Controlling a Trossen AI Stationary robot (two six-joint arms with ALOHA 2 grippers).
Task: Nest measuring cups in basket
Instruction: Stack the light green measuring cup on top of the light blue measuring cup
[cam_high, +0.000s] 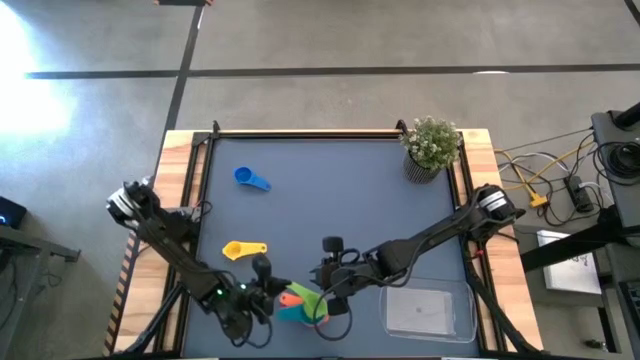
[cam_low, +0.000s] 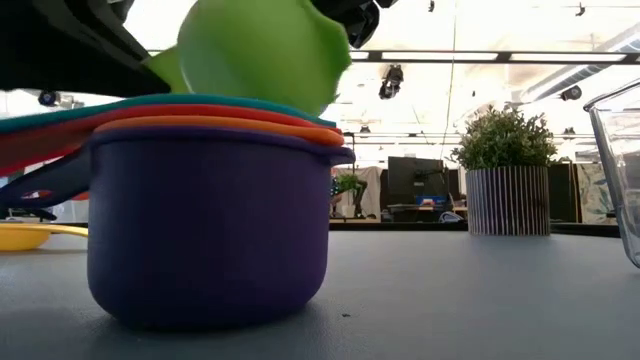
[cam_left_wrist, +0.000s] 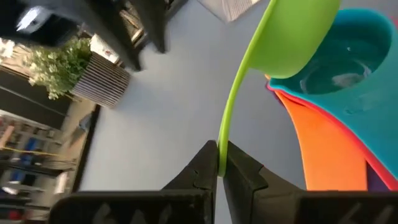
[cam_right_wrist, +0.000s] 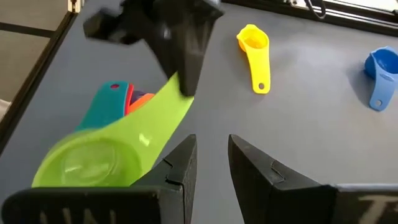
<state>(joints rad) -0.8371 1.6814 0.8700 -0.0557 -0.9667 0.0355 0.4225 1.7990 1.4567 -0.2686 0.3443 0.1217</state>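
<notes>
The left tool (cam_left_wrist: 217, 167) is clamped on the green cup's (cam_left_wrist: 292, 37) thin handle, holding the bowl tilted just over the stack (cam_low: 210, 200) of purple, orange, red and teal cups near the table's (cam_high: 330, 200) front edge, probably so it drops in as the next layer. The right tool (cam_right_wrist: 211, 155), fingers apart, waits beside it. Yellow cup (cam_high: 243, 249) and blue cup (cam_high: 251, 179) lie apart; the basket (cam_high: 428, 311) sits at the front right corner.

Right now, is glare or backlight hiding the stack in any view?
High view: glare only on the floor; the stack is evenly lit. Low view: bright ceiling lights behind, yet purple cup and green cup show plainly. Left wrist view: no glare; left fingers shut on the green cup's handle.
</notes>
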